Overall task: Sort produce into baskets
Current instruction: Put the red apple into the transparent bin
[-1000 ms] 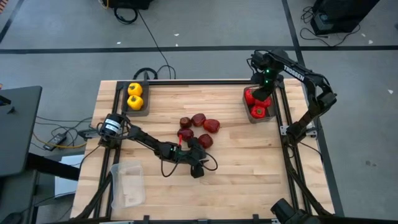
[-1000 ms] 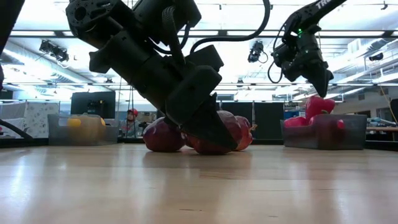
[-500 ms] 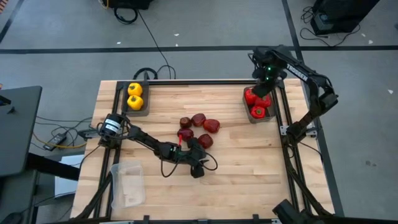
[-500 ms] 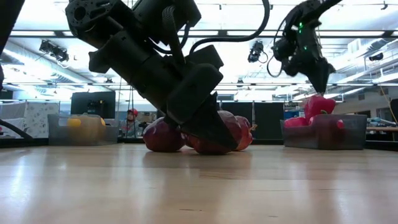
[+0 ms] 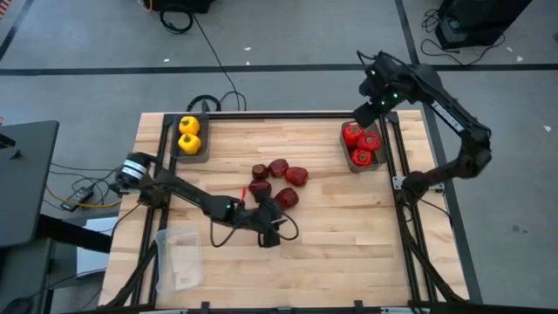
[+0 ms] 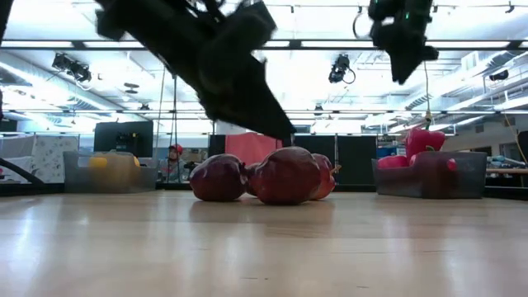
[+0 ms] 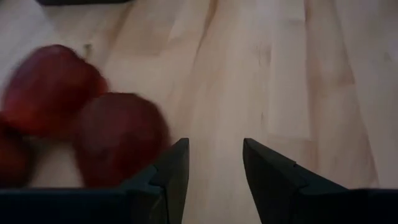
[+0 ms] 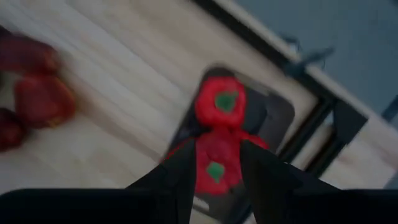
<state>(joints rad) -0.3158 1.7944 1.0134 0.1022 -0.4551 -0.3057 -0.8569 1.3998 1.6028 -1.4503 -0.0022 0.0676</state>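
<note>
Now your left gripper (image 7: 214, 168) (fingers slightly parted, empty) sits beside the maroon fruits (image 5: 277, 181), needing a grab; the right's fingers, parted, hold nothing.

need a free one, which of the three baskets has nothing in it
The clear plastic basket at the table's front left corner; the two grey ones hold yellow or red peppers.

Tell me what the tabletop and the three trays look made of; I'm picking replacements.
Tabletop: pale wood planks, grain and seams visible, smooth, faintly glossy. Tray with yellow peppers and tray with red peppers: dark grey, probably plastic; in the low view their walls look slightly translucent. Third tray: clear, see-through plastic, the wood shows through it.
</note>
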